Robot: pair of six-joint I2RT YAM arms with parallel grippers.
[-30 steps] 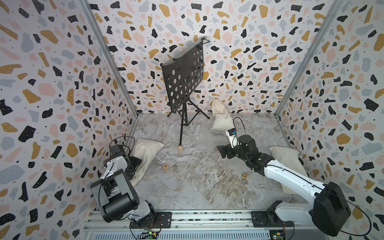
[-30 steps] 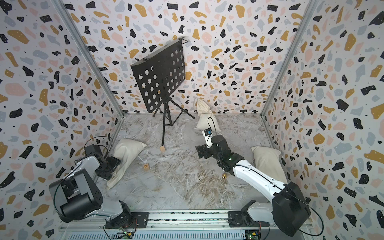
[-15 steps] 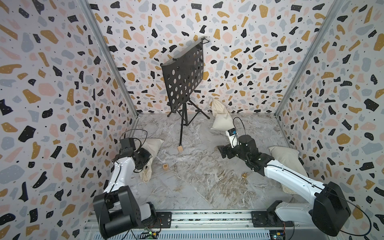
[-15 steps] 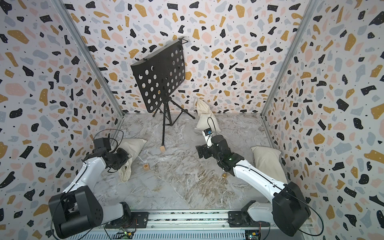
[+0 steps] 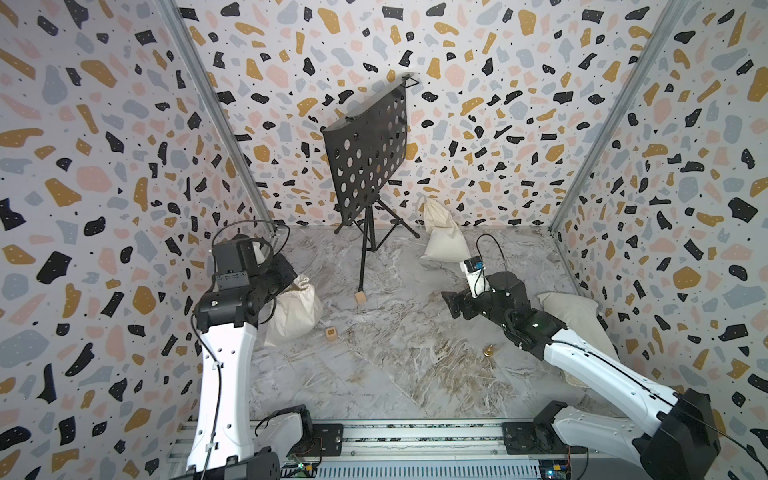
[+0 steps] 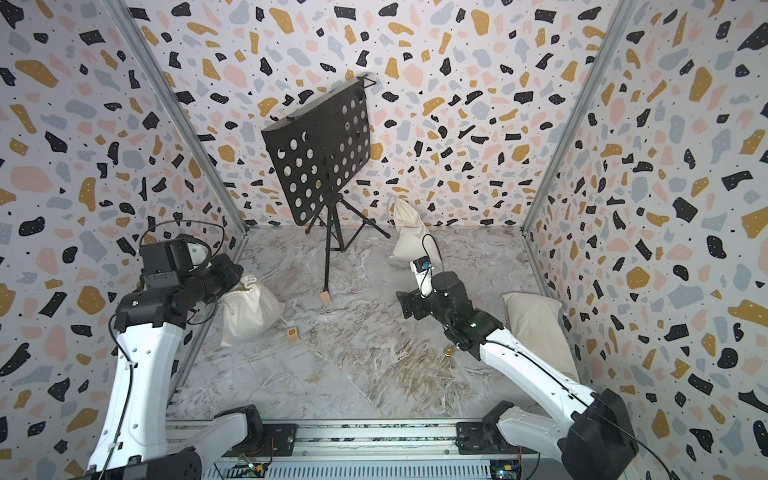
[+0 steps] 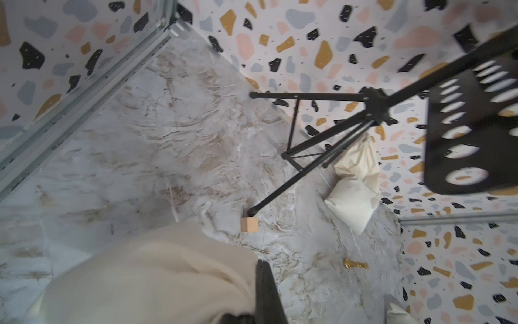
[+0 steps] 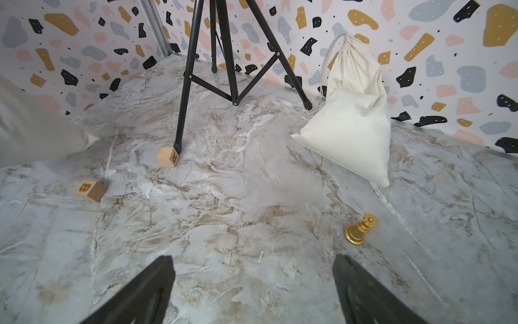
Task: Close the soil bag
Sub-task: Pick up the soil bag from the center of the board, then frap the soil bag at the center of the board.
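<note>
- At the left edge of the marble floor (image 5: 386, 374), just beside the left wall, the soil bag (image 5: 296, 316) hangs from the left gripper, clear of the floor. Its gathered mouth (image 6: 249, 284) is turned towards the left gripper (image 6: 237, 277).
- That gripper's jaws are pressed fully together at the mouth. The left wrist view shows the closed fingers (image 7: 265, 289) against cream cloth, but I cannot tell whether they pinch the drawcord or only a fold.
- Judging from this, the step in hand is lifting the bag by its neck. A later pull to tighten the neck works only if the bag's body holds back, so let the soil's weight anchor it. Pull away from the mouth, low and level. An upward pull just lifts the whole bag, as now.
- Over bare floor at mid-right the right gripper (image 8: 252, 283) hovers, jaws wide with nothing between them, well apart from the bag. It could brace the neck or take a second cord end. Reaching across, it would have to clear the near leg of the music stand (image 5: 365, 162) and the wooden block (image 5: 360, 297) at its foot.
- Pull slowly, since a thin cord may slip from the pads and a grip on cloth alone will cinch nothing.
- A lettered block (image 5: 331, 333) lies on the floor near the hanging bag, so keep any drag away from it.
</note>
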